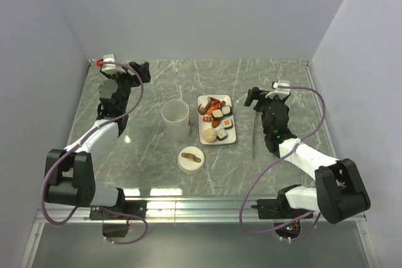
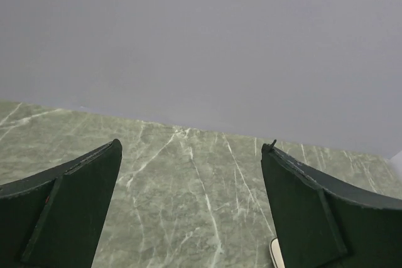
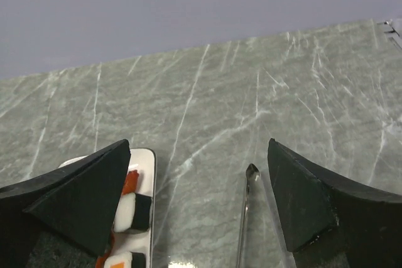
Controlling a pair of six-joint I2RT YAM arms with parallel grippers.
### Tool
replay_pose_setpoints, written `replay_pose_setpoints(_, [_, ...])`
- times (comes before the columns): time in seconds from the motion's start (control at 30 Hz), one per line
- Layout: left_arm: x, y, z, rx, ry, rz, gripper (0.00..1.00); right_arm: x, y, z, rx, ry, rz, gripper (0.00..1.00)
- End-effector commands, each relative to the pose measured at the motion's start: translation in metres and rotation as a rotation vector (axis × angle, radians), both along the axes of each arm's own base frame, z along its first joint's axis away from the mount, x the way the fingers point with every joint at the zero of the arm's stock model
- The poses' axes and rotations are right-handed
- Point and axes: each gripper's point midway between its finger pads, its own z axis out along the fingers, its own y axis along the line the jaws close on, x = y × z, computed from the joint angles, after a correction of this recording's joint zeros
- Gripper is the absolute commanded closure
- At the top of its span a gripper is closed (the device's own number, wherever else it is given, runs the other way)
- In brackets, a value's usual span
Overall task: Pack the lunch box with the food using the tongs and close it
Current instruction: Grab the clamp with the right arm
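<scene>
You're at the very first step: nothing is packed and the tongs (image 1: 254, 135) lie flat on the surface (image 1: 295, 86), just to the right of the plate (image 1: 201, 128) and roughly parallel to its long edge. The right fingers (image 3: 314, 218) are spread wide and hold nothing. In the right wrist view the far tip of the tongs shows between them, nearer the right one.

Your next move, as I judge it, is to bring those fingers down over the tongs and close on both thin arms without pinching them fully together — you'll need spring left to pick up food. They're slim and low on the stone, so expect a scrape or a slip.

All the food (image 1: 217, 119) sits on the plate. The lunch box (image 1: 176, 120) stands open and upright just left of the plate, with its lid (image 1: 191, 159) lying nearer the bases, strap handle up.

The left fingers (image 2: 69, 211) are also wide and empty, held well back at the far left — nothing of theirs blocks you. Mind the plate edge beside the tongs.
</scene>
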Motion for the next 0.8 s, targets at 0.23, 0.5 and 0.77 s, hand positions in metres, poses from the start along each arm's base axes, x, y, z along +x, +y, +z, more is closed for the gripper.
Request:
replay_pose_setpoints(0.23, [0.014, -0.008, 0.01, 0.039, 0.019, 0.012, 0.01, 0.0, -0.009, 0.026, 0.042, -0.038, -0.053, 0.03])
replay_pose_setpoints(0.5, [0.017, -0.004, 0.006, 0.036, 0.056, 0.037, 0.01, 0.021, -0.031, -0.007, 0.039, 0.225, -0.128, 0.02])
replay_pose_setpoints(0.77, [0.019, -0.006, 0.0, 0.045, 0.084, 0.029, 0.01, 0.041, -0.031, -0.059, -0.039, 0.548, -0.139, 0.03])
